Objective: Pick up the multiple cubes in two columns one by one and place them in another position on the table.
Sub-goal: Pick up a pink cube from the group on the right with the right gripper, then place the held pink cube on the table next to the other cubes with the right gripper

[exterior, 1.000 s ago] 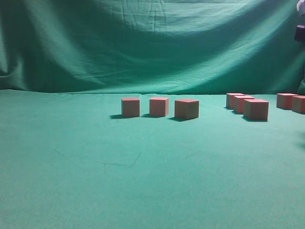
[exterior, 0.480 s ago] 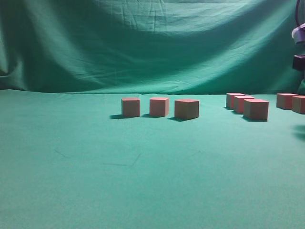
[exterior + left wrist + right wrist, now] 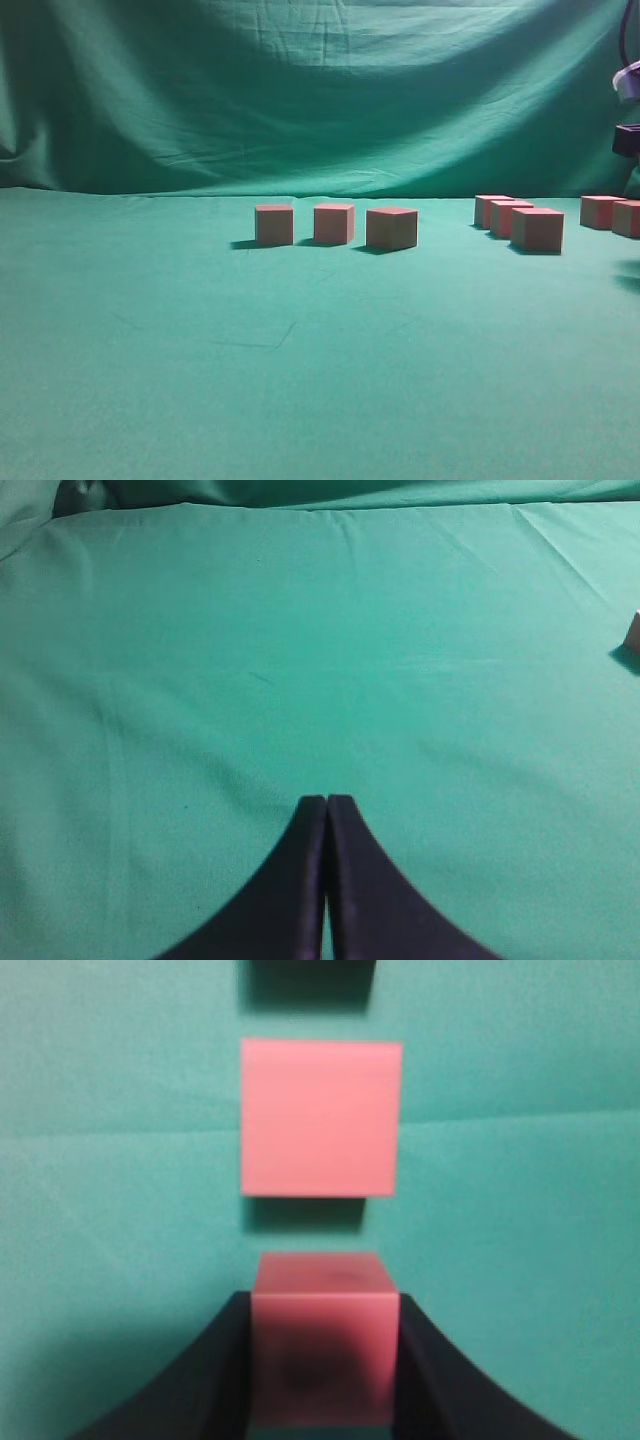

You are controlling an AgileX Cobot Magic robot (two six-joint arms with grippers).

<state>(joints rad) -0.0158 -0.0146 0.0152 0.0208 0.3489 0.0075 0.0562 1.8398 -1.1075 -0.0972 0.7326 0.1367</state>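
Now the right gripper (image 3: pixel 322 1360) squeezes one hard, light cube (image 3: pixel 322 1340) by its flat sides, just beside another cube (image 3: pixel 321 1118).

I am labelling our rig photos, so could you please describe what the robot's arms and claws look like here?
Both claws have plain, unmarked dark, nearly black fingers that widen toward the wrist: the left claw tapers to a narrow tip, the right claw shows broad curved fingers. In the exterior view only a pale grey and black piece of the right arm shows at the edge, with a thin dark cable above it.
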